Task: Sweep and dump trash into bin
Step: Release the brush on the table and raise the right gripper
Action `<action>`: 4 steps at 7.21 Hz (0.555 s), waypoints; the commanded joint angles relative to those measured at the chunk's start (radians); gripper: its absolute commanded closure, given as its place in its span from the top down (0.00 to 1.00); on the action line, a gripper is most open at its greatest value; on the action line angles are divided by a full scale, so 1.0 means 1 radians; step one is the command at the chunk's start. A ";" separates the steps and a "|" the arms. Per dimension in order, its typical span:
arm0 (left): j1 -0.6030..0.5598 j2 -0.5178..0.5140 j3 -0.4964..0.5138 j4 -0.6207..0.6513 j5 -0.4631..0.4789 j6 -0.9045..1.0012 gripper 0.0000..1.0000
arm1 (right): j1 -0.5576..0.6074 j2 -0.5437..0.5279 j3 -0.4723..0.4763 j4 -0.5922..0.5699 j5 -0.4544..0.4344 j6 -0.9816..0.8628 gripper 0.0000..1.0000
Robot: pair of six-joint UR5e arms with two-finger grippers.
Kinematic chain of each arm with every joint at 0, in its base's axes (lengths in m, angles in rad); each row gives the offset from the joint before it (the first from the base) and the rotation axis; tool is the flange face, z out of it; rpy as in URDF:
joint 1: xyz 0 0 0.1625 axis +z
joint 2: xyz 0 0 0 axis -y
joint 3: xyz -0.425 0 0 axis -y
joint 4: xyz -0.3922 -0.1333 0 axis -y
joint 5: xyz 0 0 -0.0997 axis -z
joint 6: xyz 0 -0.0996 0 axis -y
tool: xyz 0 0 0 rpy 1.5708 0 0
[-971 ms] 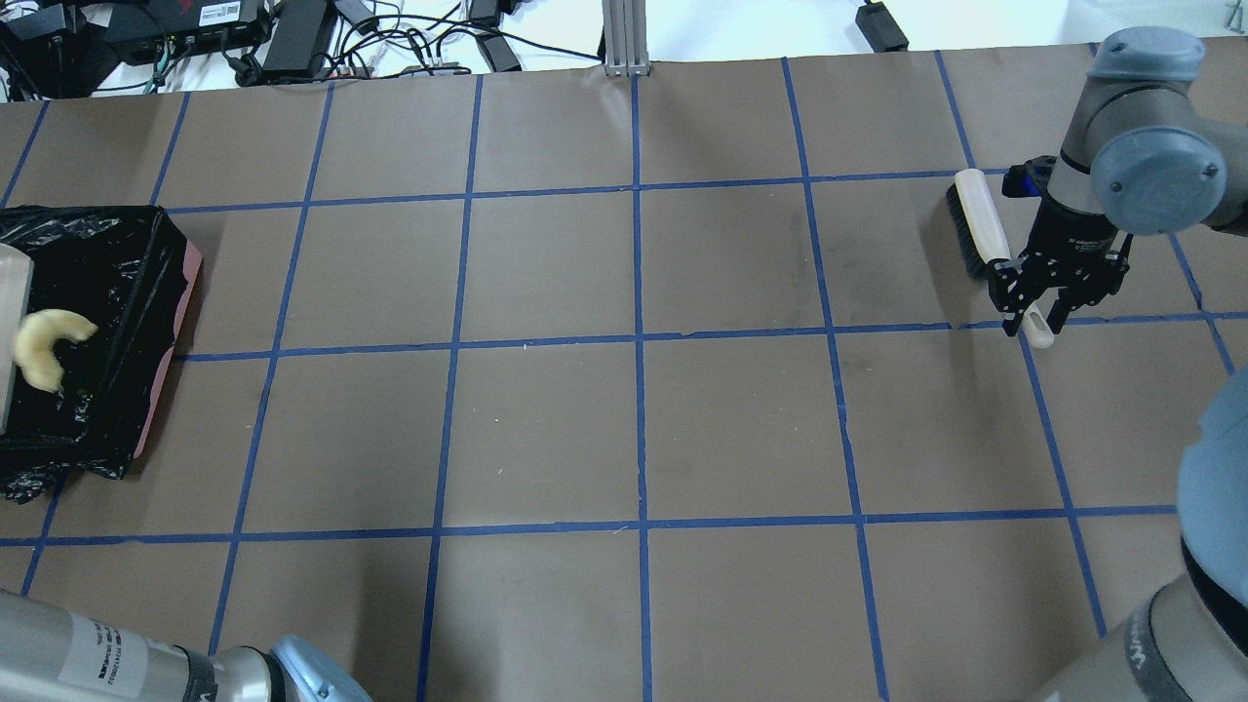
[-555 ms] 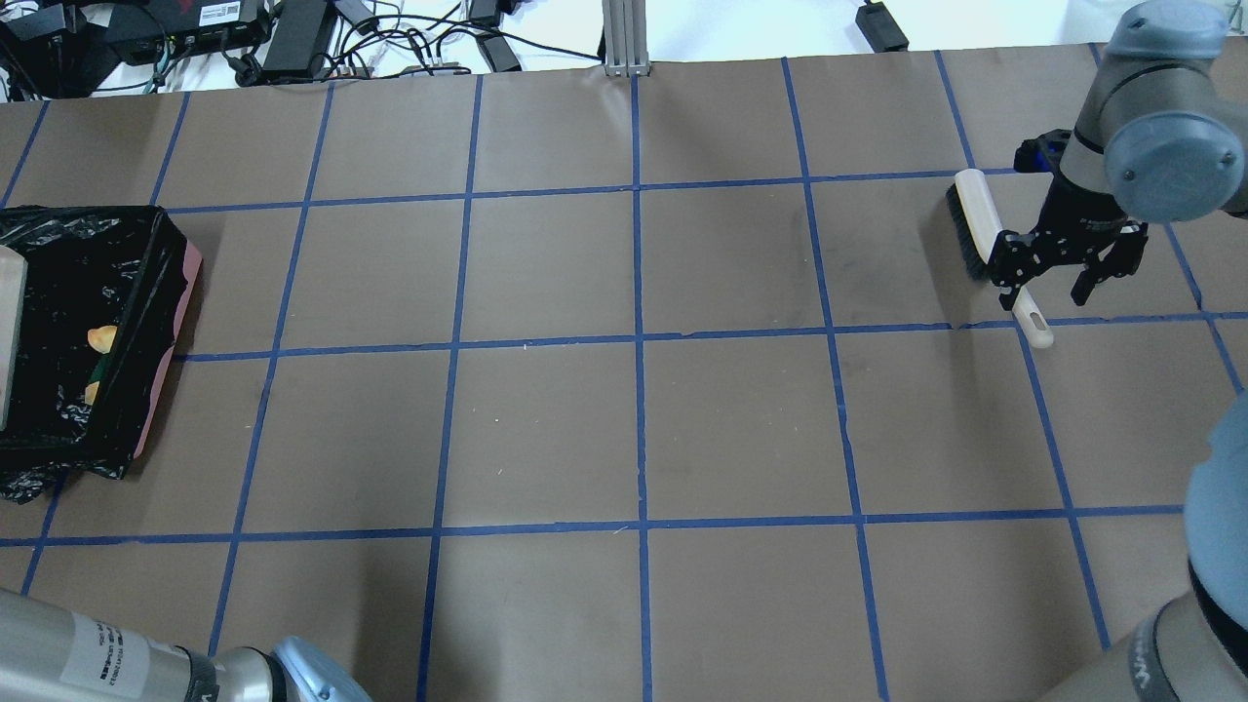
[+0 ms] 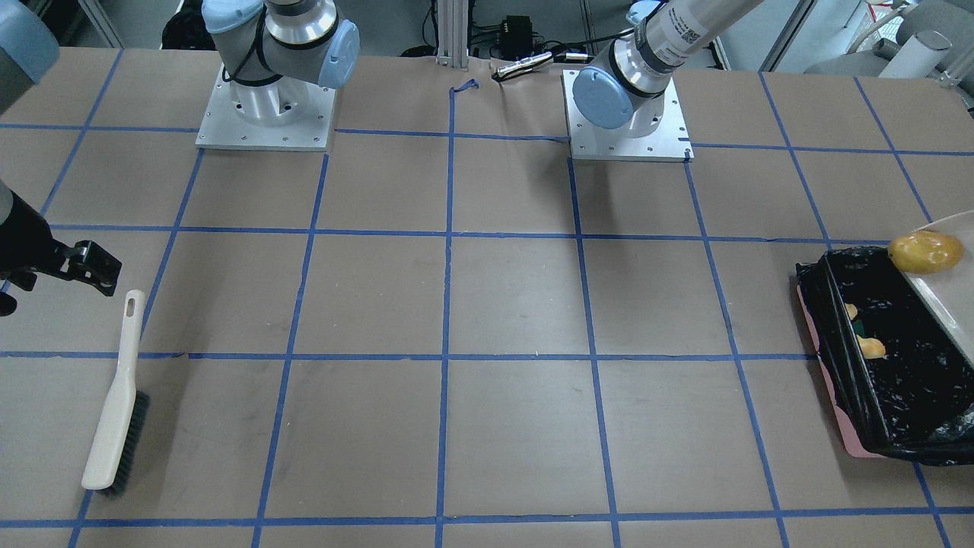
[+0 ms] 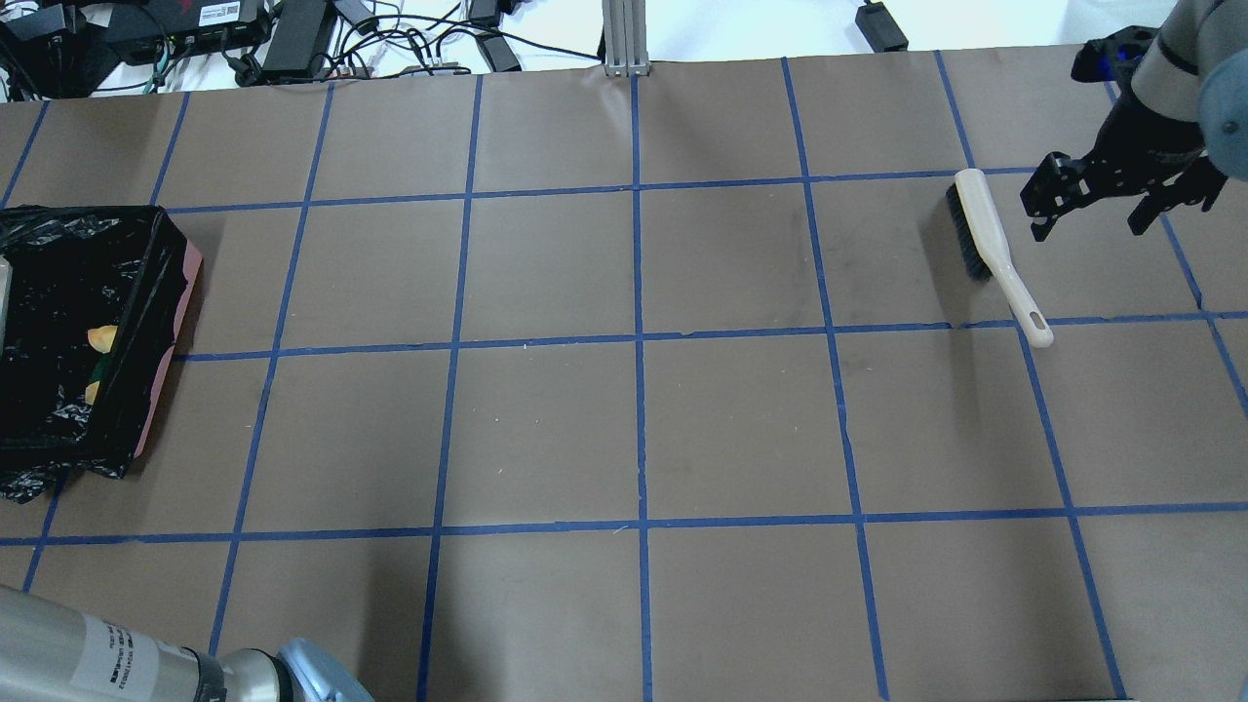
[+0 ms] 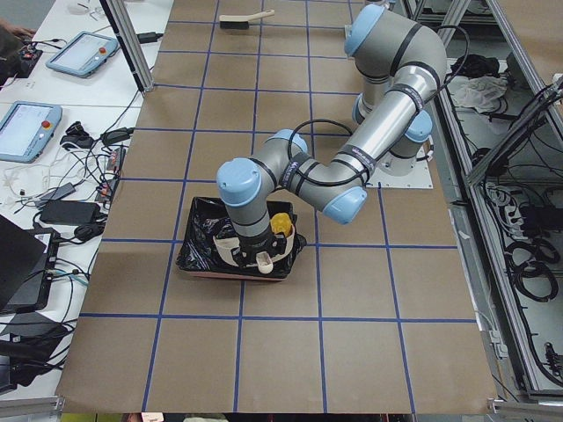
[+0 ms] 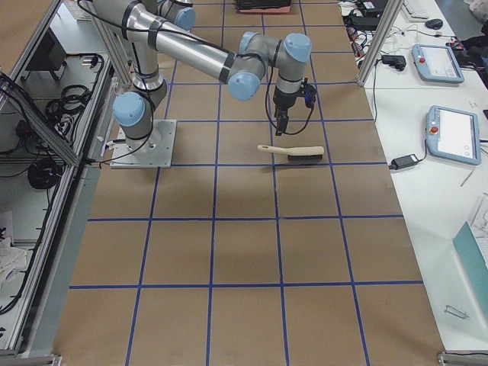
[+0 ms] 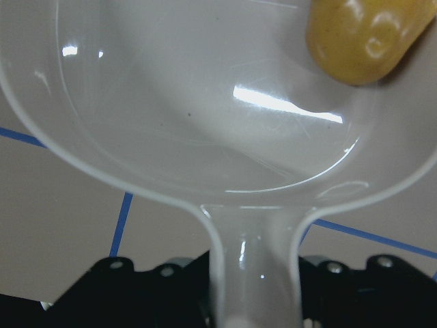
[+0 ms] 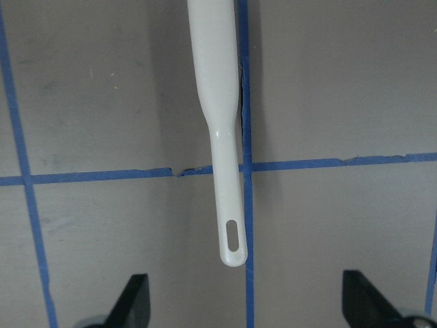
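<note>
My left gripper (image 7: 252, 290) is shut on the handle of the beige dustpan (image 7: 171, 123) and holds it tilted over the bin (image 3: 837, 342). The glossy amber lump (image 3: 924, 253) sits on the pan, also in the left wrist view (image 7: 362, 34). The black-lined bin (image 4: 146, 322) stands at the table's left end. Two small yellow bits (image 4: 101, 337) lie inside it; I cannot tell which pieces they are. My right gripper (image 4: 1111, 210) is open and empty, raised just right of the brush (image 4: 985, 234). The brush handle (image 8: 218, 137) lies on the table ahead of the open gripper (image 8: 249, 307).
The white brush with black bristles (image 3: 114, 411) lies flat at the table's right end. Brown paper with blue tape lines covers the table. Cables and power bricks (image 4: 292, 39) lie beyond the far edge. The two arm bases (image 3: 266, 114) stand at the near side.
The pale crescent piece has dropped off the dustpan into the bin. The pan has stayed over the bin. My right gripper has moved away from the brush handle, mostly straight up.
</note>
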 commanded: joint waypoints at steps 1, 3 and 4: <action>-0.031 0.002 0.025 0.000 0.047 0.001 0.00 | 0.034 -0.043 -0.109 0.146 0.079 0.075 0.99; -0.031 -0.001 0.027 0.000 0.043 0.005 0.00 | 0.155 -0.053 -0.137 0.170 0.079 0.233 1.00; -0.033 0.008 0.029 -0.002 0.026 0.005 0.00 | 0.255 -0.062 -0.146 0.175 0.077 0.348 1.00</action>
